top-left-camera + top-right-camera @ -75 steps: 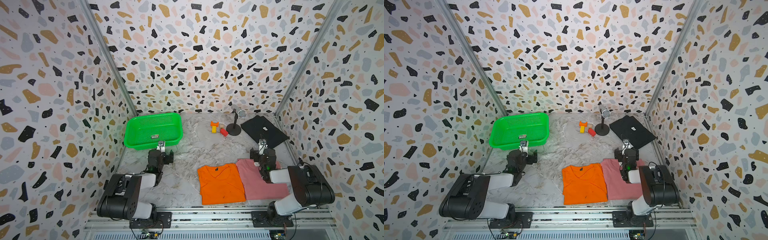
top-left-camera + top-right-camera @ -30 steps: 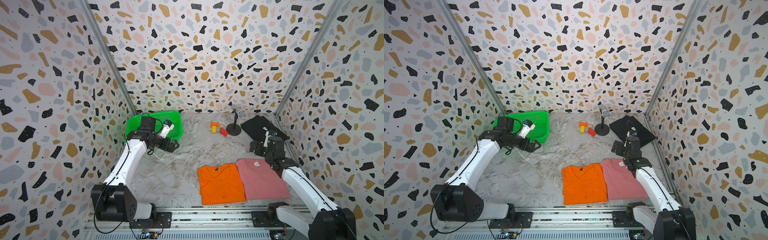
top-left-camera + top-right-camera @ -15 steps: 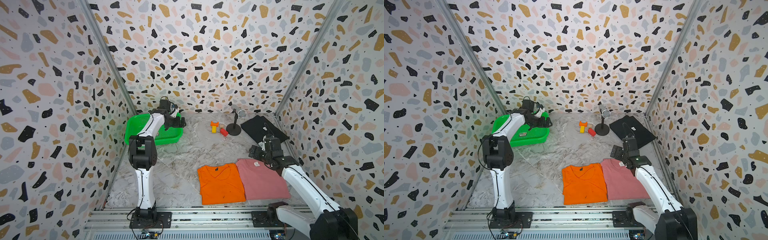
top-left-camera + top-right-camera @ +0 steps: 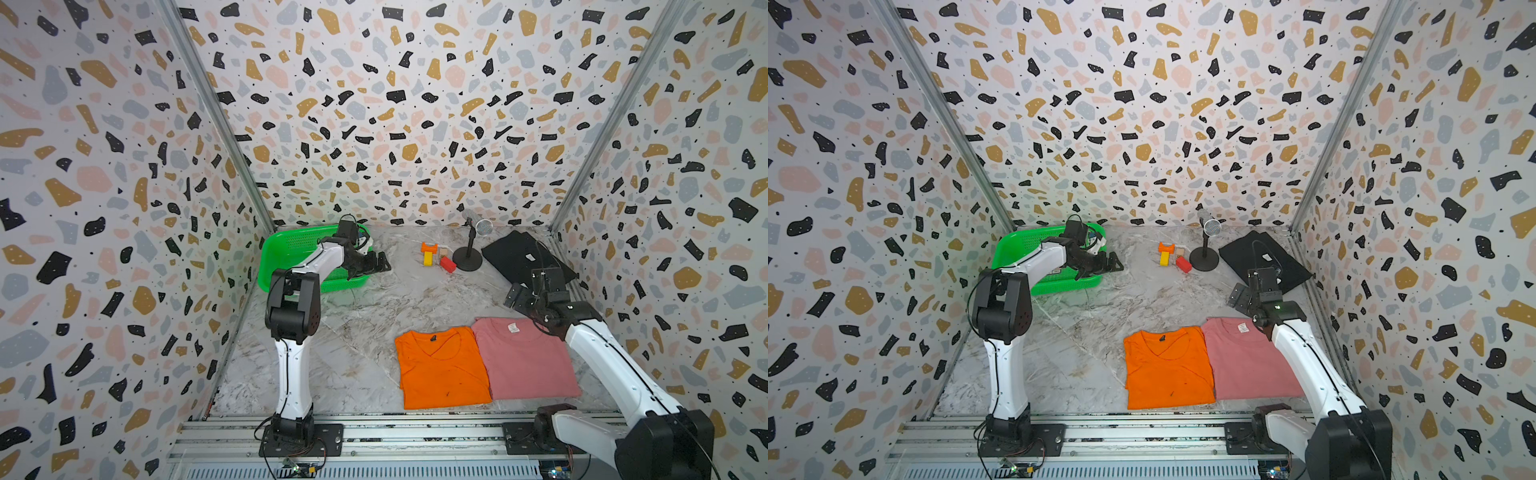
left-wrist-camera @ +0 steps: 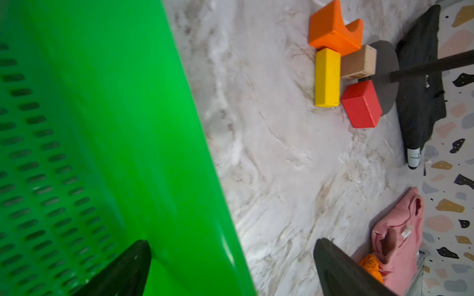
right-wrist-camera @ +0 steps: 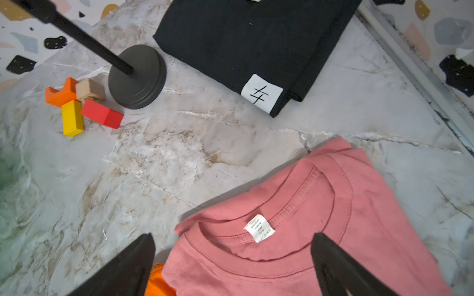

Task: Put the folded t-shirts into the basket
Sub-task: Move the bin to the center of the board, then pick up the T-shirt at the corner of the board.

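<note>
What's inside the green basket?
No shirt shows in the basket; the part in view is green mesh. The left arm covers some, so that bit is hidden. The orange shirt, pink shirt and black shirt lie on the table.

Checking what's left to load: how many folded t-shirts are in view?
3: black t-shirt at the far right corner, orange t-shirt near the front, pink t-shirt at its right. Part of the basket is hidden by the left arm.

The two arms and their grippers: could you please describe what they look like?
Both the left arm and right arm have smooth white links between bulky black joint housings, with thin black cables looping along them. The left gripper and right gripper carry black, tapering wedge-shaped fingers. No markings are legible.
</note>
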Controlling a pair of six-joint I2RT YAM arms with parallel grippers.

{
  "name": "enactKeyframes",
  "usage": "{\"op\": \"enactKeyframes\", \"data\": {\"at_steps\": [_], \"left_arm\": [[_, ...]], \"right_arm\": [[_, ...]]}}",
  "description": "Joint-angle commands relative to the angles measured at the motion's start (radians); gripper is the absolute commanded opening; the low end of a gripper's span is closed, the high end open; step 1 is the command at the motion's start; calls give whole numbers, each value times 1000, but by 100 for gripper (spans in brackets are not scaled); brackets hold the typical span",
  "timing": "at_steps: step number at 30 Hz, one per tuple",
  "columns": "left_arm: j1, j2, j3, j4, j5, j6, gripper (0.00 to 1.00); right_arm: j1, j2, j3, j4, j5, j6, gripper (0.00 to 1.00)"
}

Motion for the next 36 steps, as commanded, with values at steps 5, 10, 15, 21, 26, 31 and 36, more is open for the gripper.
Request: {"op": "enactKeyframes", "data": {"at_steps": [5, 10, 15, 21, 26, 31, 36], "left_arm": [[-149, 23, 98, 83, 97, -113, 100], [-225, 81, 195, 59, 108, -119, 100], [-300, 93, 218, 67, 145, -108, 100], [-332, 79, 270, -32, 204, -16, 100], [-310, -8, 314, -204, 145, 135, 100], [-217, -110, 306, -269, 163, 152, 100], [-134, -190, 317, -382, 108, 233, 100]], "right_arm": [[-202, 141, 121, -87, -140, 91, 98], [-342, 242, 189, -85, -230, 111, 99], [-447, 366, 262, -82, -278, 114, 99], [-489, 483, 378, -62, -224, 70, 93], [-494, 554, 451, -62, -185, 2, 88], [-531, 645, 535, -62, -232, -13, 86], [-535, 714, 568, 37, -225, -28, 81]]}}
